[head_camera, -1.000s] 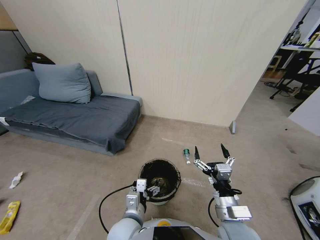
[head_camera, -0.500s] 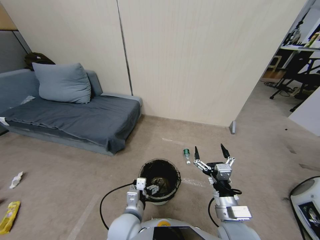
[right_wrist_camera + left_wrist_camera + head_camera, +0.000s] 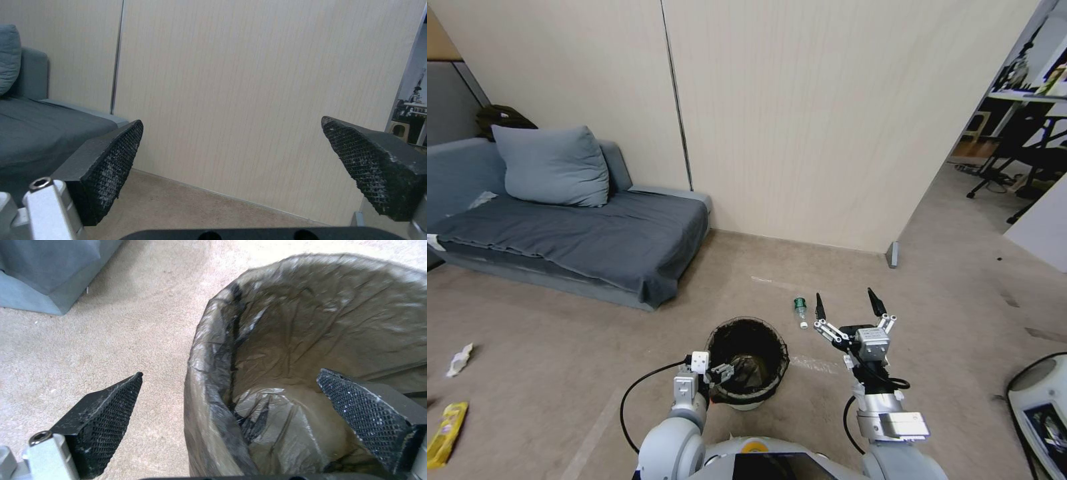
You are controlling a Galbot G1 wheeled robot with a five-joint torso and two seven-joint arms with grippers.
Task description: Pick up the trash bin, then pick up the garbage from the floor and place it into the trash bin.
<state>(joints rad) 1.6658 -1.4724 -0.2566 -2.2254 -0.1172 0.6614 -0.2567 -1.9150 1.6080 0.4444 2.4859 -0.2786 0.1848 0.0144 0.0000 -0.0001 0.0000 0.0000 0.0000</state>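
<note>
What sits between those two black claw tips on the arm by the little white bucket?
The left wrist view shows the trash bin's bag-covered rim wall between the left gripper's open fingers: one over bare carpet, one inside.

Left gripper held low, fingers spread wide apart. Right gripper raised, tips upward, likewise spread wide.
</note>
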